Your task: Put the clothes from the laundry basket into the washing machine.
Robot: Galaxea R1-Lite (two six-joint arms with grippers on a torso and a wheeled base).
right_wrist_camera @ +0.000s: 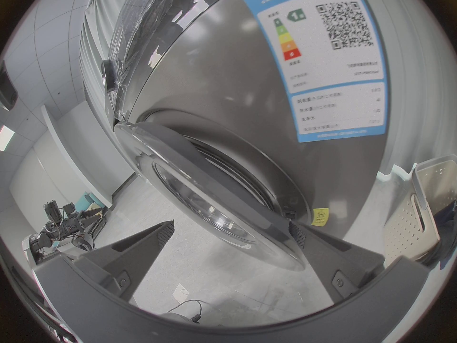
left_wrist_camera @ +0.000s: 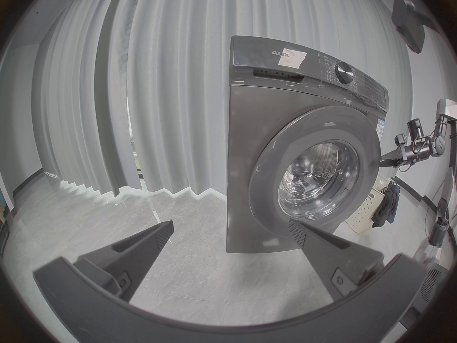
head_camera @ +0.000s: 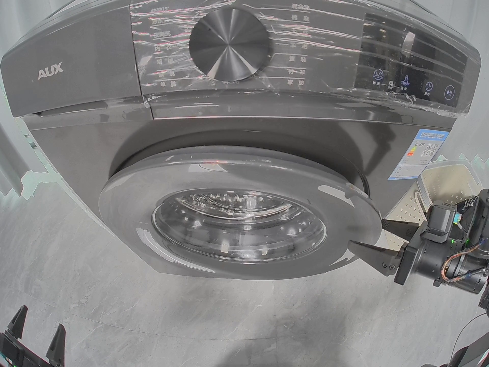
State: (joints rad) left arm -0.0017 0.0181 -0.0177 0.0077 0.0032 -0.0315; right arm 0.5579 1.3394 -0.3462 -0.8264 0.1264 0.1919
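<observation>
Energy label (right_wrist_camera: 333,58) on washing machine (head_camera: 254,133) front, logo (head_camera: 50,70) on detergent drawer (head_camera: 97,47)

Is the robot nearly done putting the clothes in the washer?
Not nearly. Done so far: the door of the washing machine is a little ajar. In hand: the right claw, open, sits at the door's edge. Left to do: swing it wide, then move the dark clothes draped on the laundry basket beside it. The left claw is open and empty.

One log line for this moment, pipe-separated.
washing machine door ajar | right gripper open at its rim | left gripper open, low | clothes draped on laundry basket
</observation>
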